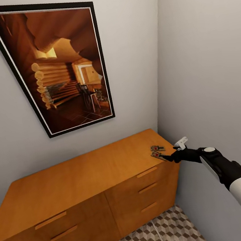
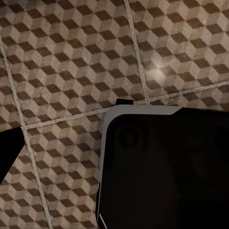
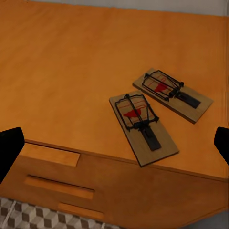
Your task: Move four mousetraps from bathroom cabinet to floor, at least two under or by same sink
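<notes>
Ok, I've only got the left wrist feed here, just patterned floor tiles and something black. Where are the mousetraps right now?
Observer: Two mousetraps lie flat on top of the cabinet, side by side near its right end, by the corner of the walls.
Operator: Is the right gripper holding one?
Observer: No. The right gripper is at the cabinet's front right edge, just short of the nearer trap. In the right wrist view its fingertips are spread wide with nothing gripped.
Operator: Any drawers open?
Observer: The drawer fronts seen from the head camera all look shut.
</notes>
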